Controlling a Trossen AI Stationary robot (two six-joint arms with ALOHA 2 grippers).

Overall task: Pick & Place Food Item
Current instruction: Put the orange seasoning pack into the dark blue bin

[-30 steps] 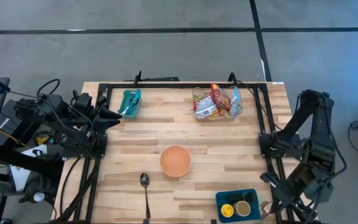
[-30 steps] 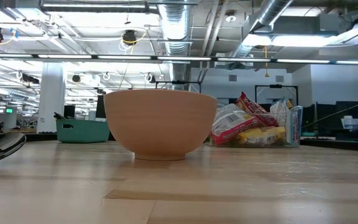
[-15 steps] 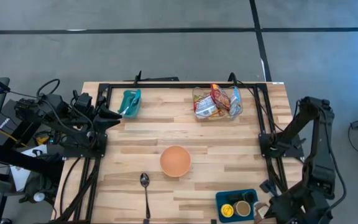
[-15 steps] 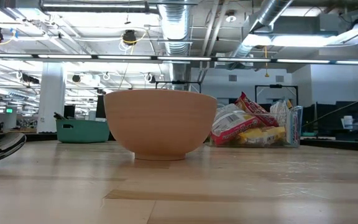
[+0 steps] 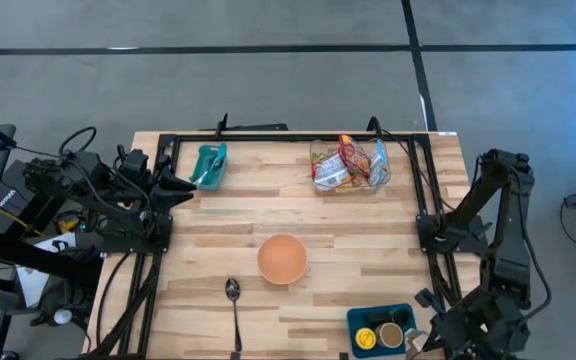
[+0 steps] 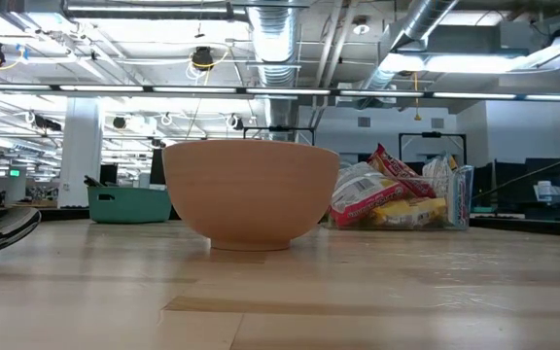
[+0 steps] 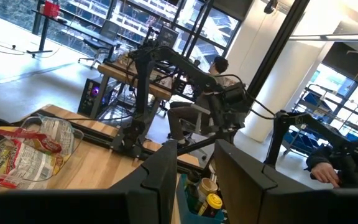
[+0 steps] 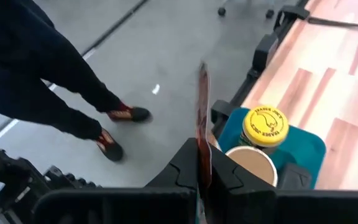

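Food packet [image 8: 202,118]: thin, red, seen edge-on, pinched upright in right gripper [image 8: 202,163] at bench's [image 5: 368,230] near right corner, just right of blue tray [image 5: 353,320].
Left gripper [image 5: 190,185]: at far left edge of bench, fingers slightly apart, nothing between, just beside teal bin [image 5: 209,165].
Spoon [image 5: 234,305]: flat near front edge.
Bowl [image 5: 282,258]: mid-bench, upright.
Clear container [image 5: 380,172]: far right, more snack packets [image 5: 340,165] inside.
Blue tray: holds yellow-lidded jar [image 8: 265,124], open cup [image 8: 248,165] touching it.
Right gripper: fingers together on packet.

Orange bowl [image 5: 282,258] — teal bin [image 5: 209,165] (pale wood table [image 5: 228,225]), yellow-lidded jar [image 8: 264,124].
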